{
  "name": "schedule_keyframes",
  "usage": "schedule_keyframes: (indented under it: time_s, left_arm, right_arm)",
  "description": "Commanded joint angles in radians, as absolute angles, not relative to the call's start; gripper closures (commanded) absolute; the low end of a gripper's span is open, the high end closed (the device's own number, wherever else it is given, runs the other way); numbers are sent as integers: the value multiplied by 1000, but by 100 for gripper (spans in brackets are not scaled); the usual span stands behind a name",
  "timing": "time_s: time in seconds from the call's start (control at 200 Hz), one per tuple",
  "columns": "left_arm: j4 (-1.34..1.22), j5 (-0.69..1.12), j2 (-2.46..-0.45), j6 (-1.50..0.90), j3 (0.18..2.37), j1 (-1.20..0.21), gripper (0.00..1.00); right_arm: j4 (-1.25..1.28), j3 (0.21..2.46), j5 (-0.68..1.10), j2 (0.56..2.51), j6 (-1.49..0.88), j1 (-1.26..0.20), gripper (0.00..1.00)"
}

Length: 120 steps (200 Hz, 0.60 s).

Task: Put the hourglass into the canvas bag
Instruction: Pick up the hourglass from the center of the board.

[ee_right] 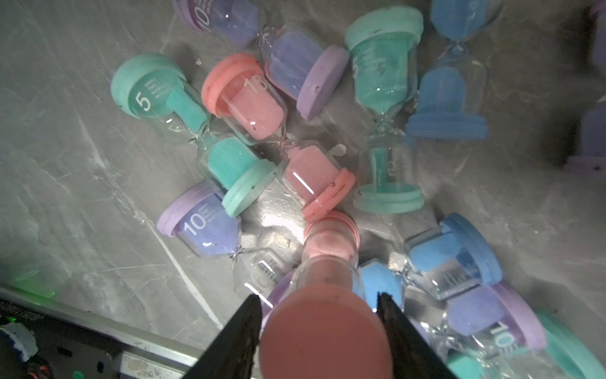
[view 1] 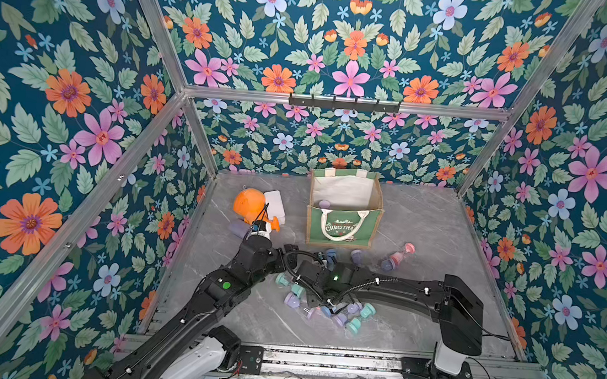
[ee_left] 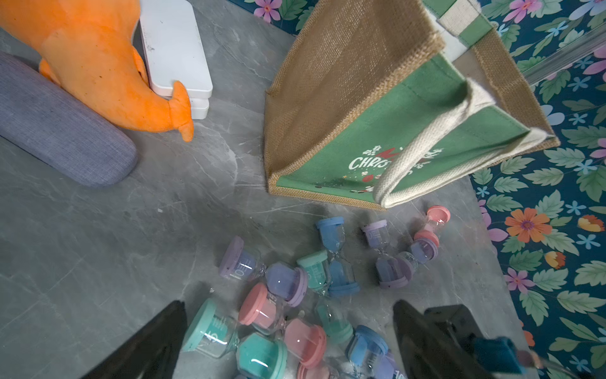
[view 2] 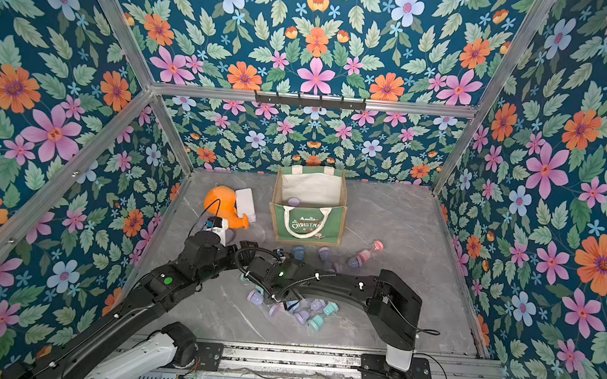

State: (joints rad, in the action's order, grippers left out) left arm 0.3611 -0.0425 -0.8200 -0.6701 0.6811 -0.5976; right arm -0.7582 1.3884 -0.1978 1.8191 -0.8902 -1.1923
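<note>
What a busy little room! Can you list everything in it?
canvas bag: one, green with burlap sides, upright at the table's back.
hourglasses: a dozen or more, pink, teal, purple, blue, lying before the bag.
plush toy: one, orange, beside the bag, apart.
box: one, white, beside the toy.
fabric case: one, grey-blue, beside the toy.
hook rail: one, black, back wall.
table: one, grey marble.
left gripper: one, black, open over the hourglasses.
right gripper: one, black, clamping a pink hourglass.
</note>
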Motion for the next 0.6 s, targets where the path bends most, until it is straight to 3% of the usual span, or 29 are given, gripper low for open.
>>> schedule_keyframes:
  time_s: [0.0,0.595]
  left_arm:
    - [368,-58,-818,-661,687,-598,0]
    - [371,-56,-820,-656,708,-597,0]
  right_arm:
    - [-775,1396,-211,1829,-914,-1193,47]
    - [-803,1419,-227,1801,-897,-1195,62]
